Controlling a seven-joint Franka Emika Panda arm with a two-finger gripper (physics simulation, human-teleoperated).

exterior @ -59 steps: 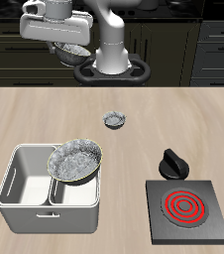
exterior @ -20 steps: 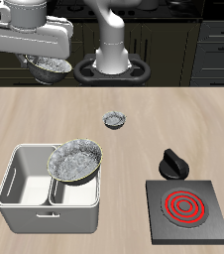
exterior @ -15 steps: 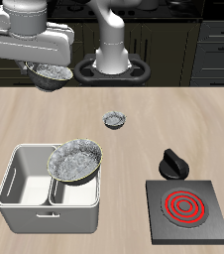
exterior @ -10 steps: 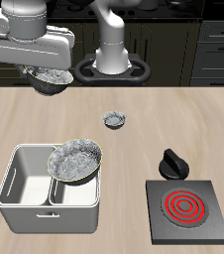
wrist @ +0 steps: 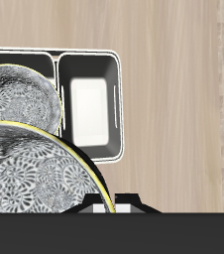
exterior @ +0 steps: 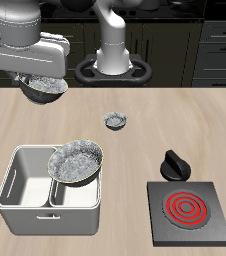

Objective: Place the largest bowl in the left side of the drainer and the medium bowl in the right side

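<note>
Change since earlier frames: the pincer (exterior: 42, 88) with the medium bowl (exterior: 45, 90) has been carried from the upper centre-left toward the upper left of the exterior frame and lowered slightly; all other items are unmoved.

Item, black stove plate (exterior: 190, 212): lower right of the frame, nearest the front edge of the surface (exterior: 135, 130), red ring burner on top.

Item, drainer (exterior: 25, 205): lower left of the frame, two compartments. In the wrist view the drainer (wrist: 89, 99) is seen from above, one compartment bare and pale inside.

Item, largest bowl (exterior: 76, 161): lodged tilted in the drainer compartment nearer frame centre, its rim raised above the tub wall. Wrist view: largest bowl (wrist: 23, 94) covers one compartment.

Item, black knob (exterior: 173, 166): just behind the stove plate, right of centre.

Item, tiny bowl (exterior: 115, 121): centre of the frame, farther back, well apart from the rest.

Item, pincer: upper left, held above the surface, closed on the medium bowl, whose body hangs beneath it. The medium bowl (wrist: 35, 169) fills much of the wrist view.
</note>
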